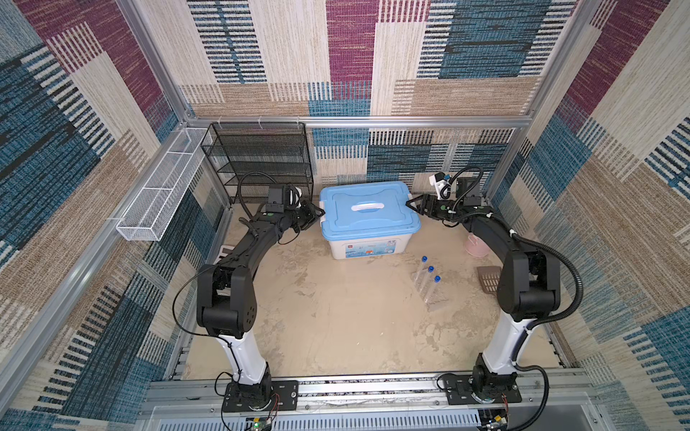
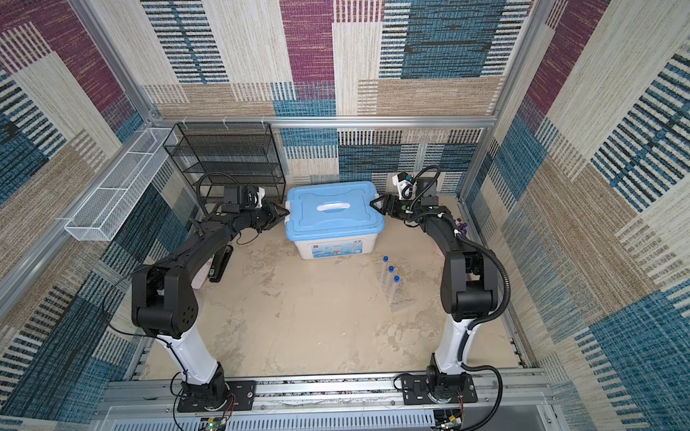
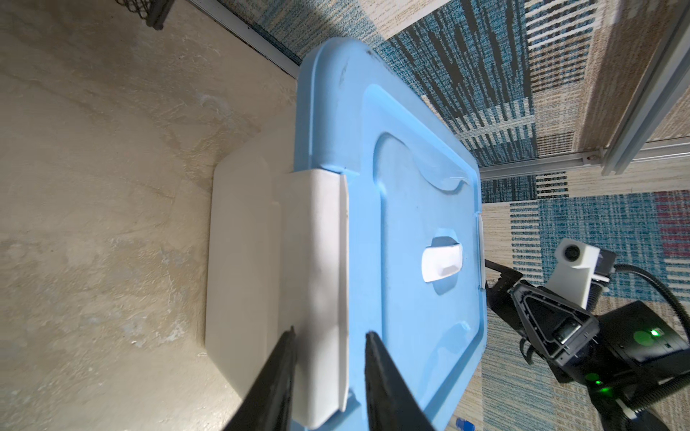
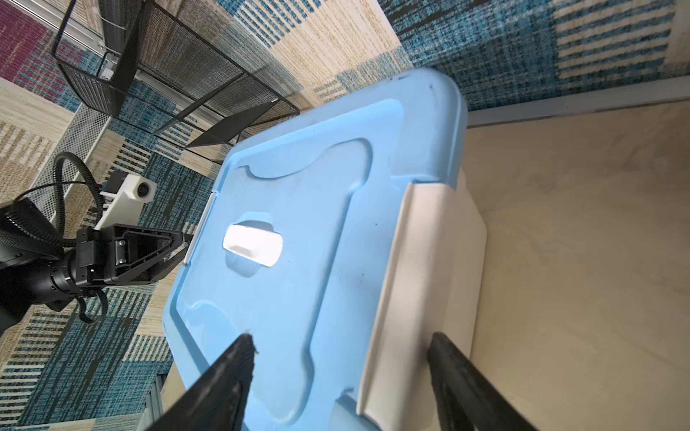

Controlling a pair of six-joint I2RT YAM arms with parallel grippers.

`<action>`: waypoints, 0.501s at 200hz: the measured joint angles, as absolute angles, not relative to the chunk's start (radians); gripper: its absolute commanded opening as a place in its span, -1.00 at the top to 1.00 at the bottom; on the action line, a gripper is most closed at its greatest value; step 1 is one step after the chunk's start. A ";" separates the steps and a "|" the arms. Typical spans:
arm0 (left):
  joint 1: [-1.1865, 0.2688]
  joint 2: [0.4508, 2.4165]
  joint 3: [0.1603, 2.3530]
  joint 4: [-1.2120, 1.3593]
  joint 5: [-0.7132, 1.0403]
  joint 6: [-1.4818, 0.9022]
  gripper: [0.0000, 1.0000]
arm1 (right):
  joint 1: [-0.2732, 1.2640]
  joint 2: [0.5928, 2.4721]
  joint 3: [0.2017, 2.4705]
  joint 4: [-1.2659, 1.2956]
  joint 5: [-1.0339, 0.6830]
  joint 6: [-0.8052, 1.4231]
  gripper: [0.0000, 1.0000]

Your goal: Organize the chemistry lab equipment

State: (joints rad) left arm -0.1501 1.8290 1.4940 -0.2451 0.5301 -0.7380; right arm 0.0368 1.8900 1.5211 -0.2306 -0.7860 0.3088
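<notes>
Left gripper (image 3: pixel 330 332) straddling box latch (image 3: pixel 317 242) at tabletop (image 1: pixel 336 328) far edge, clamp unclear; right gripper (image 4: pixel 340 336) gaping around opposite latch (image 4: pixel 422 261), likely unlatching lid (image 1: pixel 351 224) for stowing test tubes (image 1: pixel 429 280).

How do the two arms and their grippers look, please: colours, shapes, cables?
The left arm and right arm are black with white lower segments. The left gripper and right gripper are black triangular frames with thin black fingers. Each wrist carries a white camera, a ribbed black hose and green lights.

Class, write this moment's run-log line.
lid: on | left end effector: around left latch | right end effector: open, around right latch | tubes: loose
</notes>
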 measured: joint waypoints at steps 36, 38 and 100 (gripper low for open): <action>-0.152 1.832 1.495 -0.240 0.529 -0.738 0.08 | 0.041 1.879 1.525 -0.253 -0.774 0.285 -0.69; -0.152 1.831 1.495 -0.239 0.530 -0.738 0.06 | 0.041 1.877 1.525 -0.255 -0.774 0.282 -0.69; -0.131 1.757 1.450 -0.267 0.517 -0.705 -0.79 | 0.008 1.736 1.449 -0.223 -0.716 0.259 -0.98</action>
State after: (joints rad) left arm -0.1307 1.7573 1.4502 -0.2668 0.5167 -0.7048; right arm 0.0082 1.7355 1.4490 -0.2230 -0.7158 0.2588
